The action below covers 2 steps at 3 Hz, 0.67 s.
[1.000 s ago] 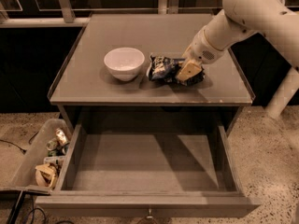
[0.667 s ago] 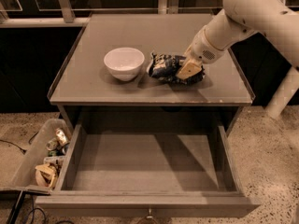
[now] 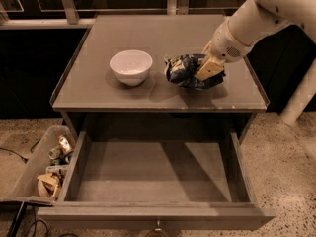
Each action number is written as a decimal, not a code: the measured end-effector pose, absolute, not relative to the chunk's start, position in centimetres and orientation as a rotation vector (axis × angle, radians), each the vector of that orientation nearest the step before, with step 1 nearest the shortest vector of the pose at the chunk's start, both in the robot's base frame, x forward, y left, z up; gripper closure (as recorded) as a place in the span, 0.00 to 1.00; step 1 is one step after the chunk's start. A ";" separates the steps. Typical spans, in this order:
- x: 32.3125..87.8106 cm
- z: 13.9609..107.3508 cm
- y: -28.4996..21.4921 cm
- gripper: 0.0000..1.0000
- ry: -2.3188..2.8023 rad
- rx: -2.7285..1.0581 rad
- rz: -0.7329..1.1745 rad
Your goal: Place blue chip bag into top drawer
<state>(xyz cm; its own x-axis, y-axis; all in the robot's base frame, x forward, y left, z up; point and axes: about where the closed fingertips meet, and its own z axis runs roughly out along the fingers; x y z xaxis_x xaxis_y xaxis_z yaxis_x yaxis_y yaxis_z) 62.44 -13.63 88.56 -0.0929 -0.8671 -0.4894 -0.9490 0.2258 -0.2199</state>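
Note:
The blue chip bag hangs crumpled in my gripper just above the cabinet top, right of the white bowl. My gripper comes in from the upper right and sits on the bag's right side, its tan finger pressed against the foil. The top drawer is pulled out below, with a bare flat grey bottom and a small metal pull at the front.
A clear plastic bin of clutter stands on the floor left of the drawer. A cable runs along the floor at the far left. My white arm crosses the upper right corner.
The gripper has stayed at the bag's right side; the bag has moved slightly up and right with it, and the bowl has not visibly moved.

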 end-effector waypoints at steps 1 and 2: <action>59.2 90.0 -14.5 1.00 1.970 -1.685 0.221; 55.9 90.7 -15.4 1.00 1.979 -1.674 0.211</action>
